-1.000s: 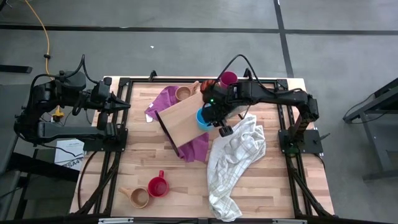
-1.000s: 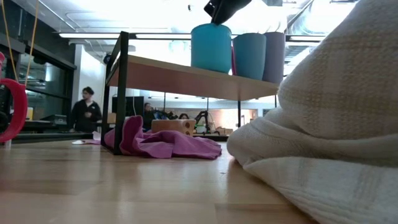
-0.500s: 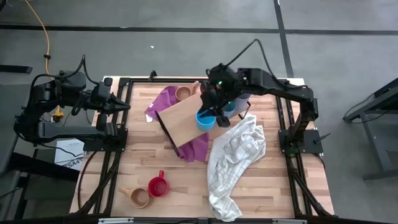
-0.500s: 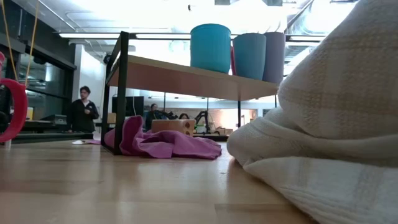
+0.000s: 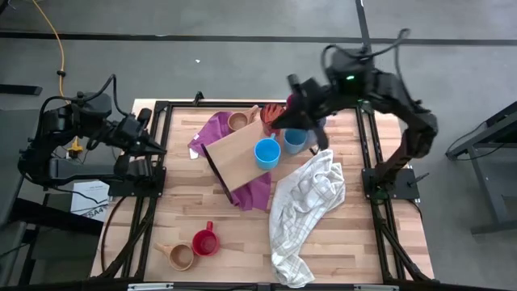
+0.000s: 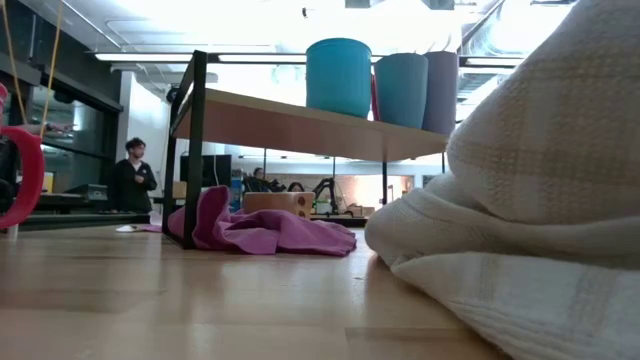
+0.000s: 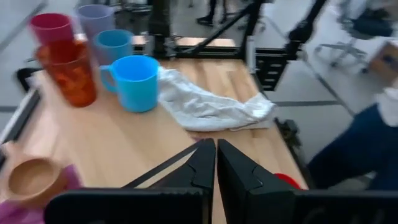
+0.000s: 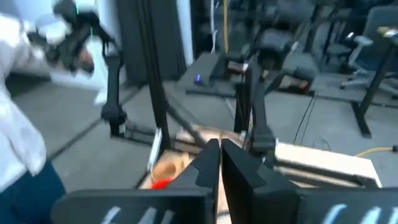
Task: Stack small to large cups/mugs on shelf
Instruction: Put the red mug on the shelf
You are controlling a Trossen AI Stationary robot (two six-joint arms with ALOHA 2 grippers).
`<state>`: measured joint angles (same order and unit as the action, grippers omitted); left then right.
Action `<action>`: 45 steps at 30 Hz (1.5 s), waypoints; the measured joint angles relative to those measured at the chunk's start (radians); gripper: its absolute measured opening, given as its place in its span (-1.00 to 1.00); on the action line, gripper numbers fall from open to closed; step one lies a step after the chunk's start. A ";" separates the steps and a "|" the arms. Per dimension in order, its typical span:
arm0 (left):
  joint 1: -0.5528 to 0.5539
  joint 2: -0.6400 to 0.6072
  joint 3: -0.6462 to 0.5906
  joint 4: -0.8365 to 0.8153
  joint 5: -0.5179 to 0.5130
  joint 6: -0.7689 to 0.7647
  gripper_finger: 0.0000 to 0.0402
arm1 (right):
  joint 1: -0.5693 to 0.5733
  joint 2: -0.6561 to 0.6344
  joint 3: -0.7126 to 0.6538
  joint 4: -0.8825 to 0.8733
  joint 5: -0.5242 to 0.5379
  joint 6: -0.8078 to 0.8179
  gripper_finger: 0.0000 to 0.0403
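Note:
The light-wood shelf point(image 5: 234, 158) stands over a purple cloth point(image 5: 212, 129). On its board stand a blue handled mug point(image 5: 267, 153), a teal cup point(image 5: 295, 140), a red cup point(image 7: 67, 71), a magenta tumbler point(image 7: 51, 28) and a lavender tumbler point(image 7: 94, 18). A tan cup point(image 5: 238, 121) sits at the far side. A red mug point(image 5: 204, 242) and a tan mug point(image 5: 180, 256) stand on the table near left. My right gripper point(image 8: 219, 155) is shut and empty, raised above the cups at the shelf's far end point(image 5: 284, 103). My left gripper point(image 7: 216, 162) is shut and empty at the table's left edge point(image 5: 161, 144).
A white checked towel point(image 5: 303, 210) lies crumpled from the shelf's right end toward the near edge and fills the right of the low view point(image 6: 540, 200). The black table frame point(image 5: 153, 202) runs along the sides. People stand in the room beyond point(image 6: 130, 175).
My right gripper has risen from the blue mug's rim and drawn back toward the table's far right, high above the shelf. The blue mug stays standing on the board where it was.

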<state>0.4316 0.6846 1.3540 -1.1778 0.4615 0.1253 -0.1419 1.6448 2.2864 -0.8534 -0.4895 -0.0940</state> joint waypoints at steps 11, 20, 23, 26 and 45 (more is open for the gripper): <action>0.000 -0.002 0.000 -0.095 0.211 0.104 -0.97 | 0.000 -0.201 -0.003 -0.085 0.249 0.144 -1.00; 0.000 -0.062 -0.053 -0.155 0.345 0.125 -0.97 | 0.027 -0.325 -0.004 -0.100 0.409 0.255 -1.00; 0.000 -0.109 -0.124 -0.151 0.359 0.092 -0.97 | 0.033 -0.346 -0.005 -0.113 0.435 0.274 -1.00; 0.000 -0.168 -0.214 -0.100 0.374 0.028 -0.97 | 0.033 -0.360 -0.005 -0.121 0.458 0.281 -1.00; 0.000 -0.335 -0.449 0.361 0.290 -0.055 -0.97 | 0.033 -0.349 -0.006 -0.160 0.507 0.327 -1.00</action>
<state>0.4317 0.3500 0.9047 -0.8164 0.7518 0.0706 -0.1089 1.2956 2.2807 -1.0130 0.0172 0.2328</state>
